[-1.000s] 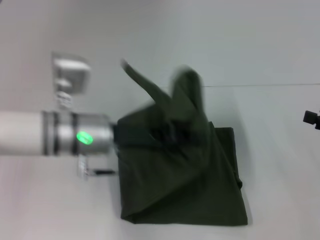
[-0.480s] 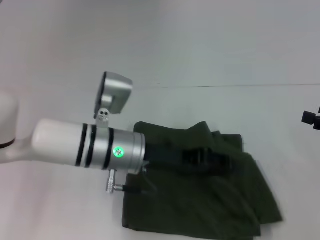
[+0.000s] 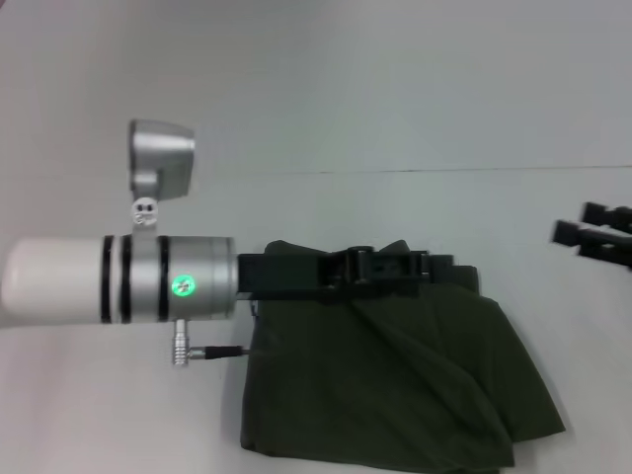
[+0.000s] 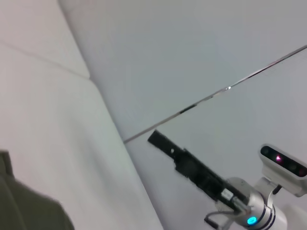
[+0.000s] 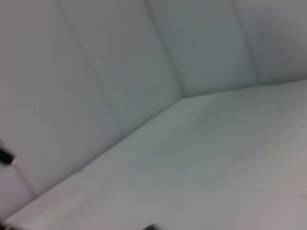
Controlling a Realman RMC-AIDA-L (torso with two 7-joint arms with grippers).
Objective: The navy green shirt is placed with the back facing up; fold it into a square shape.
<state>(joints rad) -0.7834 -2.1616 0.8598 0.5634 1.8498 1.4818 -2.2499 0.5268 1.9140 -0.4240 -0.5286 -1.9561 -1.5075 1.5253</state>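
Note:
The navy green shirt (image 3: 395,385) lies folded into a rough rectangle on the white table, with a loose flap trailing to its right corner. One corner of the shirt (image 4: 24,211) shows in the left wrist view. My left gripper (image 3: 444,265) reaches in from the left and lies low along the shirt's far edge. Whether it holds any fabric is hidden. My right gripper (image 3: 578,225) hovers open over bare table at the far right, apart from the shirt. The right gripper (image 4: 165,146) also shows in the left wrist view, farther off.
The white table (image 3: 118,415) runs back to a seam (image 3: 513,170) where a pale wall begins. The left arm's white and silver wrist (image 3: 148,279) hangs over the table left of the shirt.
The raised flap of the shirt has come down and the cloth now lies flat. My left arm has drawn back to the left. My right gripper has moved further in from the right.

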